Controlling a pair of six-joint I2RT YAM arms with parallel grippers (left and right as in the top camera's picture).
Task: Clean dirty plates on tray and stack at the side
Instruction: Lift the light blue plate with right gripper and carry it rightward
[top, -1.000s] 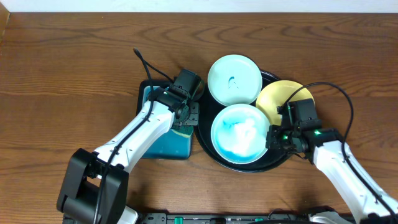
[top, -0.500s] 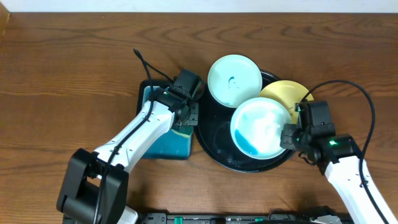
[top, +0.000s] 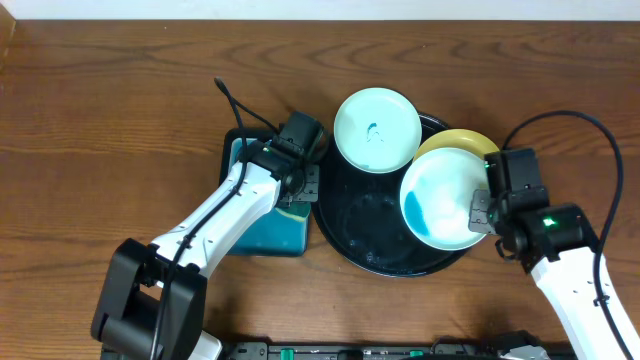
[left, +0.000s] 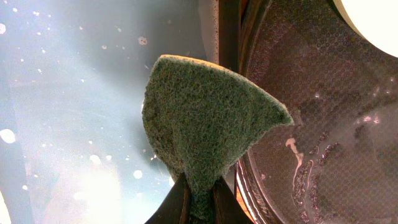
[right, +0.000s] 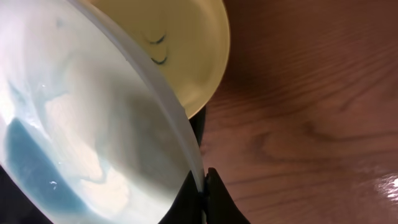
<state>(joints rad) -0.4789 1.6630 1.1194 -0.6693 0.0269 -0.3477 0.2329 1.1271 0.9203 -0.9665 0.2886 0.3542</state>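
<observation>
We found the right gripper (top: 482, 212) clenched on the rim of one mint-blue plate (top: 440, 200), with the rim pinched between its two fingers on the side facing the right edge of the desk (top: 120, 120). This plate sat over the right part of the round black tray (top: 365, 225) and carried a blue and white film across its inside. In the right wrist view it appeared tilted. It covered the near part of the yellow plate (top: 455, 143), which lay at the tray's far right rim. We could not tell whether the two plates touched. Two small dark marks showed on the yellow plate. The second mint-blue plate (top: 376, 130) rested across the far rim of the tray with a small dark smear near its middle. It stood apart from the held plate. The bare floor of the tray looked wet. The tray itself sat right of the desk's middle, close to the near edge. The left gripper (left: 198, 199) was closed on a green scouring pad (left: 205, 118), gripped at its narrow end. The pad hung over the right border of the rectangular tray (top: 265, 235), which held teal liquid and stood just beside the round tray on its left side.
</observation>
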